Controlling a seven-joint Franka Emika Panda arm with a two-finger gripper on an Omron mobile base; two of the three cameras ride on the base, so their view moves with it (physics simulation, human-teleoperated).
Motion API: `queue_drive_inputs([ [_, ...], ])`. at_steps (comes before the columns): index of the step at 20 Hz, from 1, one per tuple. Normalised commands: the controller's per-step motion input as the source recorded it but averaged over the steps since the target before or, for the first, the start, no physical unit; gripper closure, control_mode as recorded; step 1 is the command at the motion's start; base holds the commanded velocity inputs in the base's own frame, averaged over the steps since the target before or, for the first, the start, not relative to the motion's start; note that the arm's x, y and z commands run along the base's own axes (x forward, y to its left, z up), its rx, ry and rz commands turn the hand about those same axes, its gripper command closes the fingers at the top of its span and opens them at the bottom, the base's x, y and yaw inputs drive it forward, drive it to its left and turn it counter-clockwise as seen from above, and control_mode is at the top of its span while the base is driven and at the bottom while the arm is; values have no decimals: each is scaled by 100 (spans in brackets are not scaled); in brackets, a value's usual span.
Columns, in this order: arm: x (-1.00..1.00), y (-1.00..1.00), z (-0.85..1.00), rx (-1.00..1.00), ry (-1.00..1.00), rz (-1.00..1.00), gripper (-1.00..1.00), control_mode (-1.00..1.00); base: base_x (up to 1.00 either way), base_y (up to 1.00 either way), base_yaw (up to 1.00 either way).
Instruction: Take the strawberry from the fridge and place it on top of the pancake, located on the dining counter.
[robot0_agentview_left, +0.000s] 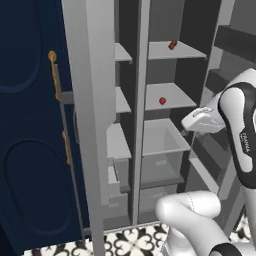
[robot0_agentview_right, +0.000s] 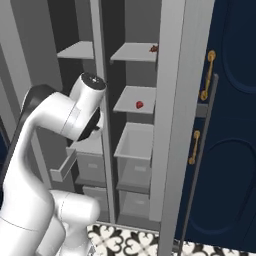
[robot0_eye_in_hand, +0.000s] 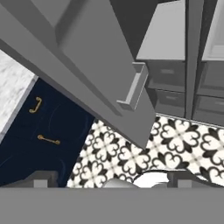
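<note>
Item: strawberry (robot0_agentview_left: 162, 101), centre of the fridge (robot0_agentview_left: 95, 75) middle shelf, door open. My gripper (robot0_eye_in_hand: 113, 183): fingers spread wide, nothing held, pointing at the floor. Risk: 1 careless reach clips the shelf edge or door, or rolls the berry away.

the fridge (robot0_agentview_left: 100, 75) stood open, its grey shelves in two columns split by a vertical divider. on the middle shelf (robot0_agentview_left: 170, 96) of the right column lay the strawberry (robot0_agentview_left: 162, 101), alone, near the shelf's middle. the top shelf (robot0_agentview_left: 175, 51) above it carried a brownish-orange item (robot0_agentview_left: 172, 45) toward its back. under the middle shelf sat a grey drawer (robot0_agentview_left: 162, 137), and more drawers below that. the floor (robot0_eye_in_hand: 175, 148) was black-and-white patterned tile.
</note>
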Motion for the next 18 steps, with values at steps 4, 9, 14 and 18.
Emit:
queue_drive_inputs([
  [4,0,0,0,0,0,0,-100,100,-4,-67,0],
  [9,0,0,0,0,0,0,-100,100,44,-3,0],
  [14,0,0,0,0,0,0,-100,100,57,11,0],
  [18,0,0,0,0,0,0,-100,100,43,64,-2],
])
